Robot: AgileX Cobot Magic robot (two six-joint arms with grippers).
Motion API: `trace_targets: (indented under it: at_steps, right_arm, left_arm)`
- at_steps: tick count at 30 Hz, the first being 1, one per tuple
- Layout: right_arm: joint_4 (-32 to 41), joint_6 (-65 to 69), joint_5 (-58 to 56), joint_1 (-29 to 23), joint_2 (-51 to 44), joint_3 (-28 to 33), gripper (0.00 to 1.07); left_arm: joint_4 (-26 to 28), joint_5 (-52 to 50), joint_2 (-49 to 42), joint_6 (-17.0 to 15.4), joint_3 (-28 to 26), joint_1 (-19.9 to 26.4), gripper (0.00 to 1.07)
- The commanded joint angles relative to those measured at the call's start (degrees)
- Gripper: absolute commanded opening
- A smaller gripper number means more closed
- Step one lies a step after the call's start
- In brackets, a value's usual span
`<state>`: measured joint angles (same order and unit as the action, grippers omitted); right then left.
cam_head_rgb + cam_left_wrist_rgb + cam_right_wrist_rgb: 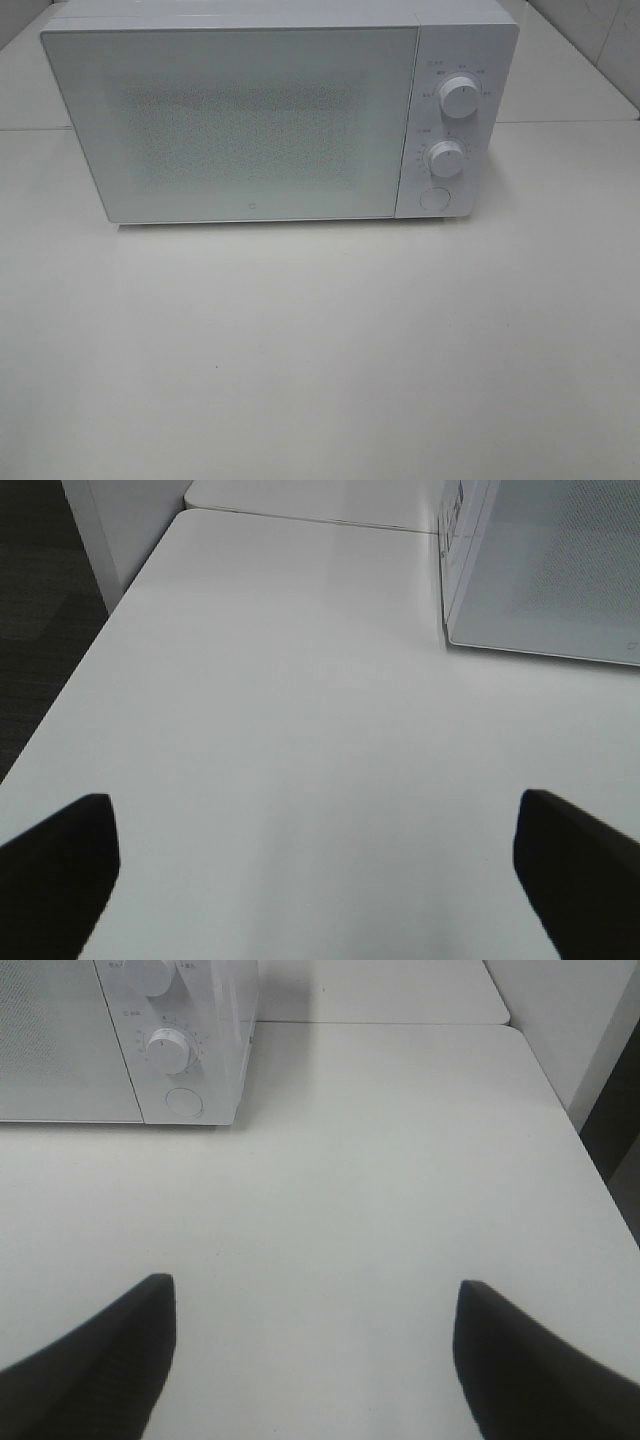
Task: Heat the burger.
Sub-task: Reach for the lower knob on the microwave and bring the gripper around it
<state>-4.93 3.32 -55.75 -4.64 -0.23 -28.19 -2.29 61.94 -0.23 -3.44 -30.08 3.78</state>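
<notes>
High view: white boxy microwave [250, 120] w/ frosted door shut sits at the far edge of the pale surface [320, 350], and no burger is in sight, poss. behind that door, can't tell, so turning the upper white round knob [459, 97] now could run it empty. Left wrist: black left fingers [60, 870] spread wide, holding nothing, near the microwave's left front corner; a blind reach risks bumping it. Right wrist: black right fingers [110, 1350] spread, empty, near the control side, where a stray brush could twist the lower white round knob [167, 1050].

The microwave [250, 120] window hides its inside; lettering around the upper dial [458, 97] is unreadable.
</notes>
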Motion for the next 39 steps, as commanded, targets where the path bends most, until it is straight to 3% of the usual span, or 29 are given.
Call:
trace_targets:
  at_steps: [1, 12, 19, 39]
  right_arm:
    - [0.17, -0.17, 0.92, 0.17, -1.72, 0.06, 0.76]
    - [0.17, -0.17, 0.92, 0.17, -1.72, 0.06, 0.76]
    - [0.17, -0.17, 0.92, 0.17, -1.72, 0.06, 0.76]
    - [0.11, 0.06, 3.15, 0.17, -1.66, -1.26, 0.76]
  left_arm:
    - [0.17, -0.97, -0.92, 0.06, 0.17, 0.11, 1.0]
    - [0.23, -0.86, -0.86, 0.11, 0.29, 0.11, 1.0]
    - [4.24, -0.57, -0.86, 5.67, 0.57, 0.11, 1.0]
    - [4.3, -0.57, -0.8, 5.61, 0.57, 0.11, 1.0]
